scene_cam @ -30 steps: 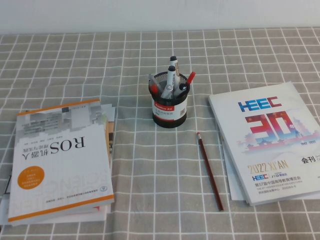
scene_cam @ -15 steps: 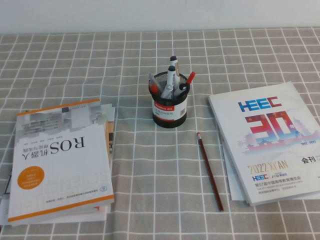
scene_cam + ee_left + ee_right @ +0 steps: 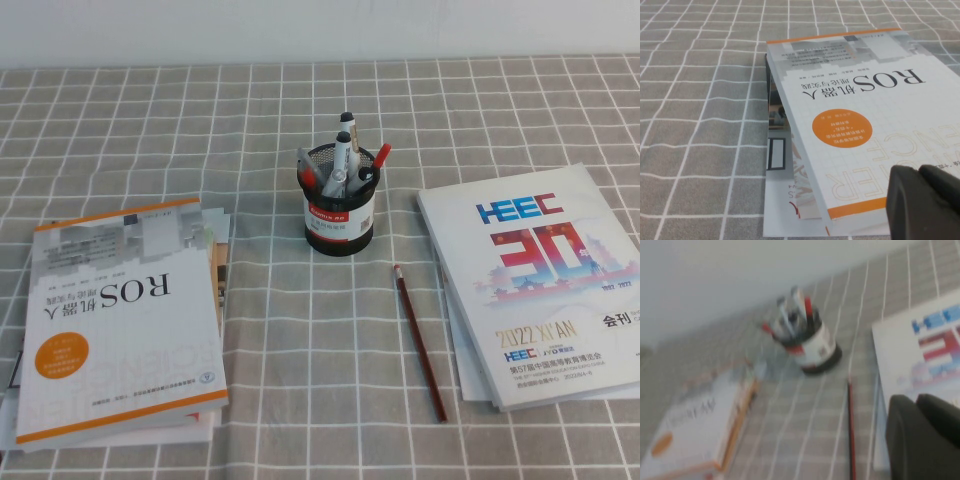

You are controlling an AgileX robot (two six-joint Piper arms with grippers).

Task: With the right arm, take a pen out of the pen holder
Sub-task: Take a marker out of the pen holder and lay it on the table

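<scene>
A black mesh pen holder (image 3: 338,228) with a red label stands upright mid-surface (image 3: 300,340). It holds several pens (image 3: 343,152), grey-barrelled with black or red caps, leaning against its rim.

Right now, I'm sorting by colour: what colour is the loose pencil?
Pencil: dark red, clearest in the high view.

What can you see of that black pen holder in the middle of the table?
The pen holder is a round black mesh cup, seemingly metal, with a red label, standing upright on the checked tablecloth. Several pens with red, black and grey caps lean inside it. Nothing else touches it: the left gripper hovers shut short of a book, the right gripper shut near the magazine.
</scene>
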